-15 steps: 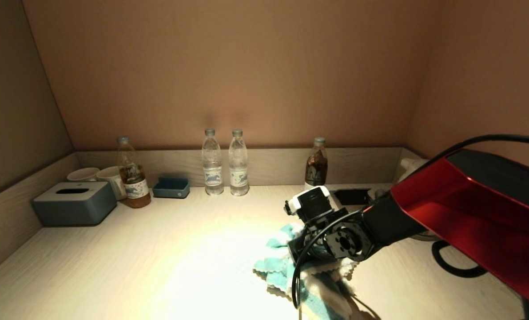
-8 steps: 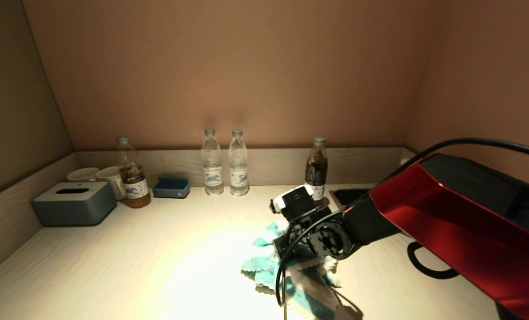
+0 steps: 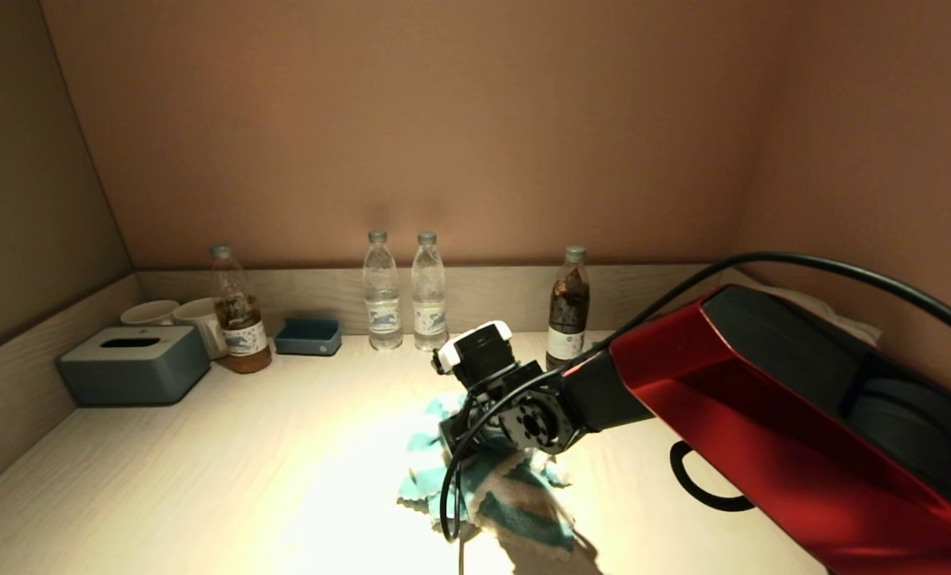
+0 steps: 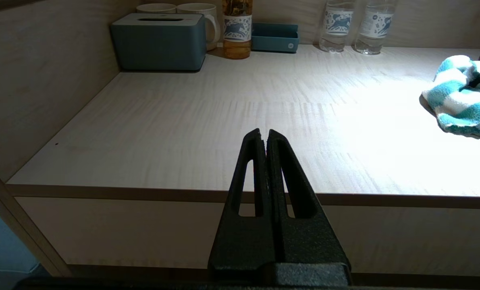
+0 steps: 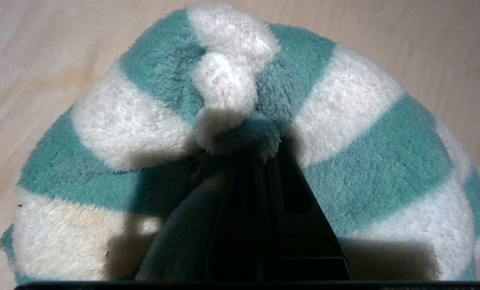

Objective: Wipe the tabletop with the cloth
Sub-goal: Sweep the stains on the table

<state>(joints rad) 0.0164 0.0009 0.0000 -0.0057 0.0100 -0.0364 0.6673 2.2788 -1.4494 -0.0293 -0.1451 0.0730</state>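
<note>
A fluffy teal-and-white striped cloth (image 3: pixel 491 487) lies bunched on the pale wooden tabletop (image 3: pixel 204 471) near the middle. My right gripper (image 3: pixel 461 435) presses down on it, shut on a fold of the cloth (image 5: pixel 240 137); the cloth spreads around the fingers in the right wrist view. The cloth also shows at the far right of the left wrist view (image 4: pixel 461 100). My left gripper (image 4: pixel 264 135) is shut and empty, parked off the front edge of the table on the left side, out of the head view.
Along the back wall stand a grey tissue box (image 3: pixel 133 364), two white cups (image 3: pixel 176 315), a tea bottle (image 3: pixel 238 313), a small blue tray (image 3: pixel 308 337), two water bottles (image 3: pixel 403 294) and a dark bottle (image 3: pixel 567 307). A black cable loop (image 3: pixel 703 487) lies at the right.
My right gripper has dragged the cloth to the left and a little towards the back across the tabletop. The dark recess at the back right is now covered by the arm.
</note>
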